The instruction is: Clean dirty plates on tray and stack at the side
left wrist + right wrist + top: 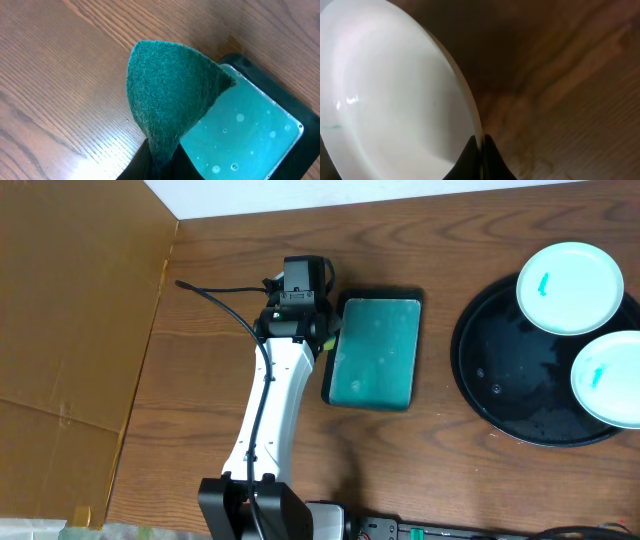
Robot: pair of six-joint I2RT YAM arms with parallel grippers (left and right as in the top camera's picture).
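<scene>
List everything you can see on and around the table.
plates: 3, white, two on the round tray, one held by its rim
round tray: 1, black, table's right side
rectangular tray: 1, black with teal inside, mid-table
pad: 1, green, held beside the rectangular tray
table: 1, brown wood
cardboard: 1, brown, far left
left gripper: 1, black, shut on pad
right gripper: 1, black, shut on a plate

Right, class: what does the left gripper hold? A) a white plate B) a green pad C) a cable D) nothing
B: the left gripper is shut on a green pad, which stands up beside the teal tray.
</scene>
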